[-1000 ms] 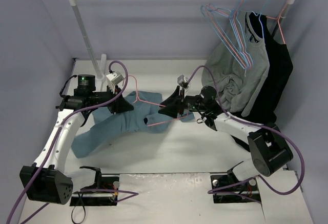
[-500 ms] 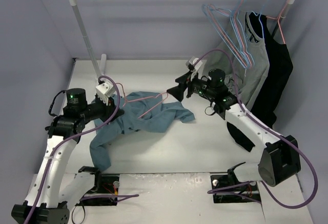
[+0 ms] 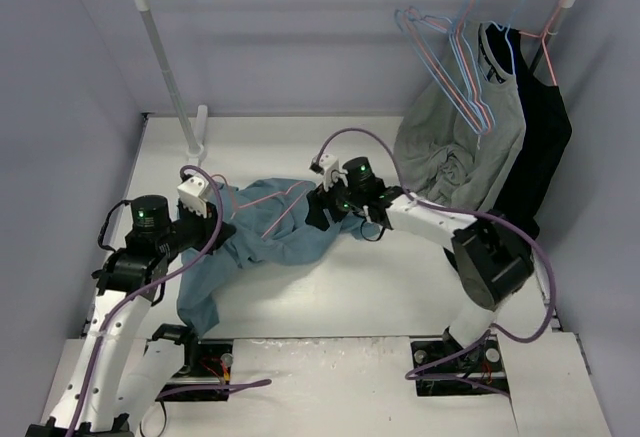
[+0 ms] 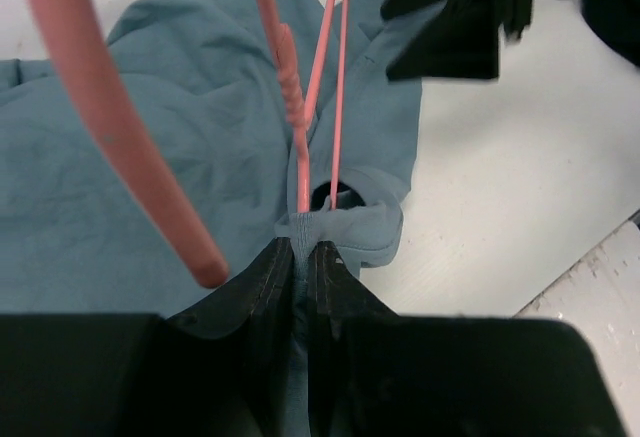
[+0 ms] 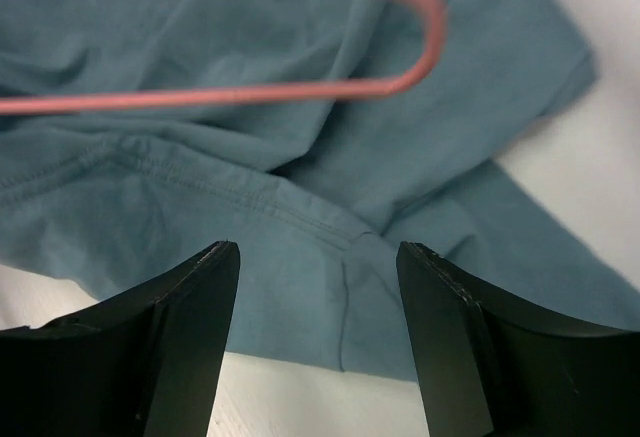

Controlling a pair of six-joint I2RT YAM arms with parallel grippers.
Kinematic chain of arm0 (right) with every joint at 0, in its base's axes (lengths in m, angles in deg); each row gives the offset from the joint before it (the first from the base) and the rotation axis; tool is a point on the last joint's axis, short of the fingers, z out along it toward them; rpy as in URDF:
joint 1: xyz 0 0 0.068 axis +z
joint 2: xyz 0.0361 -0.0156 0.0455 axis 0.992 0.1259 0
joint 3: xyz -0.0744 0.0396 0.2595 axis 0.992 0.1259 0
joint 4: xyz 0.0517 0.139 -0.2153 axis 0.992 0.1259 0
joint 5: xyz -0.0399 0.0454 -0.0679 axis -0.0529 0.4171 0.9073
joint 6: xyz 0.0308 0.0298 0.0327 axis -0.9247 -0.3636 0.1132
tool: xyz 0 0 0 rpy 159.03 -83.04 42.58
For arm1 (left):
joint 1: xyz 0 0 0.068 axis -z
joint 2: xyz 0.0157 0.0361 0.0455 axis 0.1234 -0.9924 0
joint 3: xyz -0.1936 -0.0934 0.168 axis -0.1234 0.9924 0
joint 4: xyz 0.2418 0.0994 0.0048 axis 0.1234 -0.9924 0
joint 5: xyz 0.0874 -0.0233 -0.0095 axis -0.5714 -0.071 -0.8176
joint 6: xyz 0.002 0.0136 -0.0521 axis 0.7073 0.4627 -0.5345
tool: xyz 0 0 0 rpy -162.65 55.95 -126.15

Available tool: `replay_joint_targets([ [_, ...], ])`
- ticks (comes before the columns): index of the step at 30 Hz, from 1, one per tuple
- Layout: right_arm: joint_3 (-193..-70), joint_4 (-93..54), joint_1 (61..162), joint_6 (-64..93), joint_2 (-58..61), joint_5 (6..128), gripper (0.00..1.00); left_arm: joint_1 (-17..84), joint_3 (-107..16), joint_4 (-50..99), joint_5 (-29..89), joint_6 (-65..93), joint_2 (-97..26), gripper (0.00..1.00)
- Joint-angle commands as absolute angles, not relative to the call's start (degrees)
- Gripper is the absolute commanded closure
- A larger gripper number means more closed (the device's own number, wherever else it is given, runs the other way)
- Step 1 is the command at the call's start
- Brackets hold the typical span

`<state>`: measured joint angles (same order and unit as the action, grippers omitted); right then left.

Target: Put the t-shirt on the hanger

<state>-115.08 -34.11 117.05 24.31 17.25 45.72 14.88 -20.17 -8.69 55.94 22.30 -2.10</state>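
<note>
Now my open right pincer [image 5: 315,252] is back over the teal-blue cotton t-shirt [image 5: 150,187], ready to tug; my left pincer [image 4: 303,249] grips it.

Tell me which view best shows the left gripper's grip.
Left wrist: the left gripper sits closed on a fold of the t-shirt, the hanger wires running into the pinch. Top external shows it small, from above; right wrist shows only shirt and a hanger corner.
</note>
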Motion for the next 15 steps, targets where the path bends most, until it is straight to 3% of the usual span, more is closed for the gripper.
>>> replay_joint_targets([
  [1, -116.31, -37.75, 117.83, 24.97, 19.04, 46.44, 0.34, 15.35, -22.45, -2.39, 53.12, 18.25, -0.91, 1.00],
  [8, -117.54, -37.58, 117.83, 28.05, 25.29, 46.00, 0.34, 15.88, -24.20, -4.93, 47.94, 16.93, -0.64, 1.00],
  [11, -116.93, -38.81, 117.83, 28.93, 26.43, 45.65, 0.39, 15.96, -24.20, -5.11, 47.58, 16.31, -0.64, 1.00],
  [13, -117.36, -39.07, 117.83, 29.89, 26.61, 45.99, 0.56, 15.88, -24.47, -5.20, 46.71, 16.31, -0.99, 1.00],
  [14, -117.89, -38.72, 117.83, 30.16, 26.35, 46.69, 0.74, 15.96, -24.64, -5.28, 46.27, 16.57, -1.17, 1.00],
  [15, -119.37, -38.72, 117.48, 30.42, 25.30, 47.66, 0.83, 15.96, -25.51, -5.29, 44.52, 17.01, -1.43, 1.00],
])
